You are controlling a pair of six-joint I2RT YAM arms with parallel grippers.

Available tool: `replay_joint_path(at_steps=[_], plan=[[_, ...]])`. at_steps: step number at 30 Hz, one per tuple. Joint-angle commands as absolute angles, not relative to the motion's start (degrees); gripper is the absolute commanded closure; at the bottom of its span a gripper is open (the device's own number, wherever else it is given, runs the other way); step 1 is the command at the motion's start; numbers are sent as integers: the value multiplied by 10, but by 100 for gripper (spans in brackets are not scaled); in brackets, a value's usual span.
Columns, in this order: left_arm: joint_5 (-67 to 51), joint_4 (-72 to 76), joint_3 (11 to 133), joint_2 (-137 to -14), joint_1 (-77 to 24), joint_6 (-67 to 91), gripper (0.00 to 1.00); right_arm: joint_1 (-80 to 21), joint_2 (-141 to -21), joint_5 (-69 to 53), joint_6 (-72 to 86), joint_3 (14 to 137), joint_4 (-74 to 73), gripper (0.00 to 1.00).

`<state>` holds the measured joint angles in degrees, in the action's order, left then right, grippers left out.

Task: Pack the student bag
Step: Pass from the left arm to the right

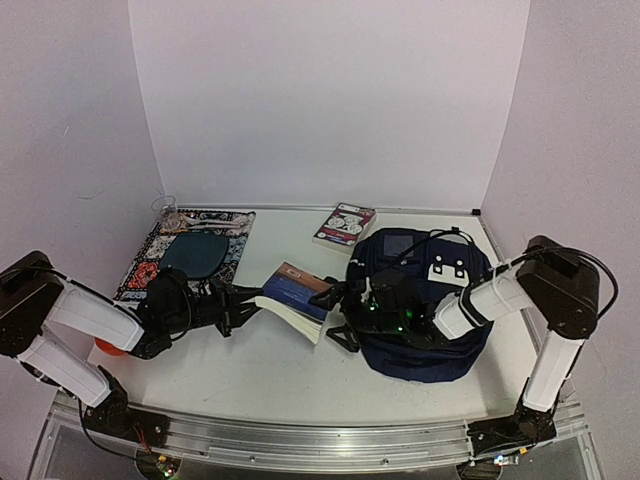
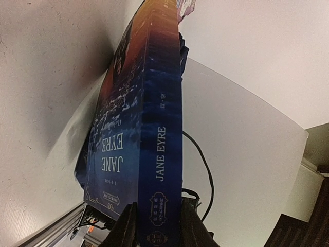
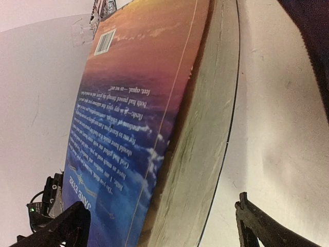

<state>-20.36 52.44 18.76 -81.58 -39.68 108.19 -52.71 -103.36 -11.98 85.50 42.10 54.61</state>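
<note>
The navy student bag (image 1: 425,320) lies at the right of the table; its fabric also shows in the right wrist view (image 3: 313,46). My left gripper (image 1: 248,300) is shut on the spine of a blue "Jane Eyre" book (image 1: 296,292) and holds it tilted, just left of the bag. In the left wrist view the gripper (image 2: 158,231) clamps the book's spine (image 2: 162,154). My right gripper (image 1: 342,296) is open at the book's other end. Its fingers (image 3: 257,226) stand wide on either side of the book (image 3: 133,113), and the right finger is clear of the page edge.
A second book (image 1: 344,226) lies at the back, behind the bag. A patterned black mat (image 1: 150,262) with a teal oval lies at the back left, with a clear plastic item (image 1: 166,208) at its far corner. An orange object (image 1: 108,350) sits under the left arm.
</note>
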Motion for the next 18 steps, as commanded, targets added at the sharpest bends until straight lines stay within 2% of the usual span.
replay_joint_path(at_steps=[1, 8, 11, 15, 18], plan=[[-195, 636, 240, -772, -394, 1095, 100, -529, -1078, -137, 914, 416, 689, 2], [-193, 637, 253, -764, -395, 1101, 100, -530, -1126, -139, 943, 442, 782, 2], [-193, 637, 249, -759, -395, 1107, 100, -528, -1132, -135, 943, 447, 803, 6], [-193, 637, 240, -749, -395, 1116, 100, -524, -1140, -132, 940, 454, 851, 19], [-190, 637, 229, -742, -395, 1120, 100, -520, -1142, -130, 936, 459, 887, 34]])
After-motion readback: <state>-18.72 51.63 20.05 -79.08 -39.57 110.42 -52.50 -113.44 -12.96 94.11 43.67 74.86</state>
